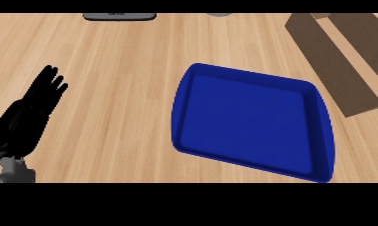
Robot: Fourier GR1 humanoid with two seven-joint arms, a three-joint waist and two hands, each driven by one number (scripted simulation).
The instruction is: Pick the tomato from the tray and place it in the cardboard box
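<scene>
No tomato is seen anywhere in the head view: the blue tray [251,120] shows only its bare floor, and nothing red lies on the wooden surface [111,95]. Whether the tomato is out of view, perhaps carried by the right hand, cannot be told. The cardboard box [336,55] lies just beyond the tray's right rim, running to the upper right corner. Only 1 hand is shown: the left hand [33,110], at the left edge, well apart from the tray, its fingers [52,82] straight, upright and holding nothing. The right side is judged nearer to tray and box. 2 grey objects [119,16] are cut by the far edge.
</scene>
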